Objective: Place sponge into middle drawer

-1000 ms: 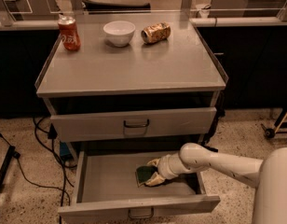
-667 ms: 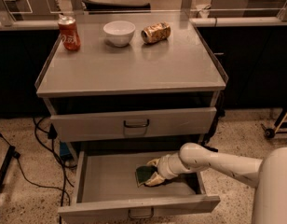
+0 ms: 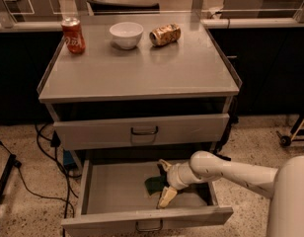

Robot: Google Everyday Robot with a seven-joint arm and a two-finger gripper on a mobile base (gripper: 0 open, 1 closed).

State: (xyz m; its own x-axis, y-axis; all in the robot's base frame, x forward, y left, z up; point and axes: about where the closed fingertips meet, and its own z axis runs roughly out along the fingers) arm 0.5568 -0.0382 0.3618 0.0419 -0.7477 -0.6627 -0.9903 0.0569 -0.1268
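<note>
Inside the pulled-out middle drawer, toward 6 o'clock in the camera view, the gripper is reaching in from 3 o'clock on its white arm. The sponge is lying at the jaws' 9 o'clock side, touching the gripper, green face up, over the drawer floor right of centre. Its long axis is running roughly 10 to 4 o'clock. The jaws are open and have let go of the sponge. The coming move is judged to be a withdrawal toward 3 o'clock. This drawer is holding nothing else. The upper drawer is sitting closed. At 12 o'clock, the white bowl is showing no contents.
</note>
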